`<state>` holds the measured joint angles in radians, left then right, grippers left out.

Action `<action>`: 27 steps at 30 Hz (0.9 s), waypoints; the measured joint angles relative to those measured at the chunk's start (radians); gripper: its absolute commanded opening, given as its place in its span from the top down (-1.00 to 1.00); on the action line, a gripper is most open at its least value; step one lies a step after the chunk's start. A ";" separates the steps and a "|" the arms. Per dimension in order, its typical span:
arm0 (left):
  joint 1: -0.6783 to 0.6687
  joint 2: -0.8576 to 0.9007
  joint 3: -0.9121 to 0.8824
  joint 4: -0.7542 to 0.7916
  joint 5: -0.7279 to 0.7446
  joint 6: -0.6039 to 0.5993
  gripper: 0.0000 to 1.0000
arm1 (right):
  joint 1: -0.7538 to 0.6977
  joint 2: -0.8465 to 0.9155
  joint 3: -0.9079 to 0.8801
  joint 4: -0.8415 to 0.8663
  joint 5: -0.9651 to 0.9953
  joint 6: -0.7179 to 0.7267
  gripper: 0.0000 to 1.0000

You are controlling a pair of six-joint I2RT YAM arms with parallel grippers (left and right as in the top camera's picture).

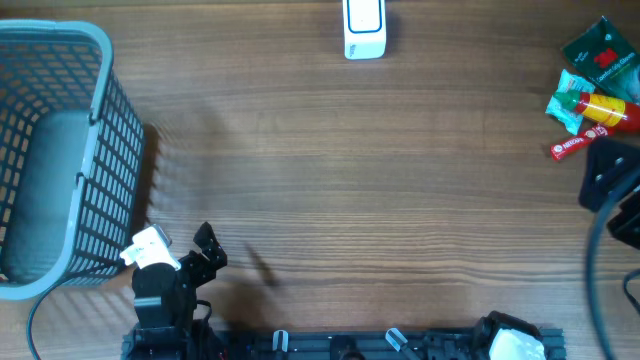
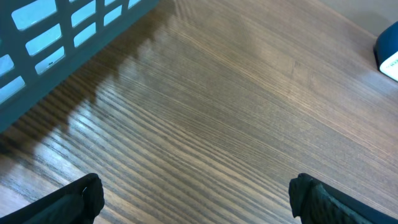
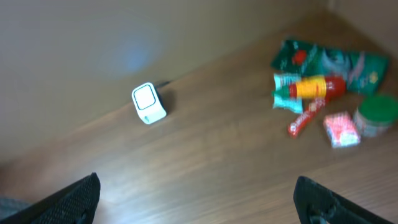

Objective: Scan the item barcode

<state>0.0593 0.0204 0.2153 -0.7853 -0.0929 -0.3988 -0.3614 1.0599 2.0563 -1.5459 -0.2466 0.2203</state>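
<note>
Left claw point(image 2: 199, 198) and right claw point(image 3: 199, 202) both gape wide, holding nothing, over the wooden tabletop point(image 1: 330, 180).
Grey mesh basket point(image 1: 112, 200) stands at the far left, just beside the left claw. The items point(image 1: 596, 95) lie heaped at the right edge: green packet point(image 1: 600, 48), red-and-yellow bottle point(image 1: 602, 106), red stick pack point(image 1: 570, 148). The white scanner point(image 1: 364, 28) stands well apart from them at the far edge.

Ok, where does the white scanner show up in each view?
Overhead: scanner at the top edge, near the middle.
Left wrist: only its corner, at the upper right edge.
Right wrist: left of centre.
Shared landmark: the wooden table.
</note>
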 measured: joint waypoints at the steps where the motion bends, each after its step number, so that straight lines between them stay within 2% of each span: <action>1: 0.000 0.000 0.000 0.000 0.000 0.000 -1.00 | 0.023 -0.040 -0.064 0.071 -0.005 -0.050 -0.99; 4: 0.000 0.000 0.000 0.000 0.000 0.000 -1.00 | 0.102 -0.190 -0.286 0.335 -0.039 -0.098 -1.00; 5: 0.000 0.000 0.000 0.003 0.000 0.000 -1.00 | 0.144 -0.270 -0.418 0.485 -0.058 -0.106 -1.00; 8: 0.000 0.000 -0.002 0.000 0.000 0.000 -1.00 | 0.217 -0.526 -0.795 0.762 -0.100 -0.109 -0.99; 11: 0.000 0.000 -0.002 0.000 0.000 0.000 -1.00 | 0.229 -0.726 -1.120 1.098 -0.127 -0.084 -1.00; 16: 0.000 -0.001 -0.002 0.000 0.000 0.000 -1.00 | 0.256 -0.959 -1.574 1.507 -0.165 -0.064 -0.99; 20: 0.000 -0.001 -0.002 0.000 0.000 0.000 -1.00 | 0.291 -1.038 -1.831 1.724 -0.168 -0.064 -1.00; 23: 0.000 -0.001 -0.002 0.000 0.000 0.000 -1.00 | 0.302 -1.039 -1.971 1.755 -0.140 -0.039 -0.99; 27: 0.000 -0.001 -0.002 0.000 0.000 0.000 -1.00 | 0.302 -1.040 -2.042 1.736 -0.096 0.011 -1.00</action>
<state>0.0593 0.0196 0.2138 -0.7853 -0.0929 -0.3988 -0.0593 0.0204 0.0147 0.1898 -0.3424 0.2317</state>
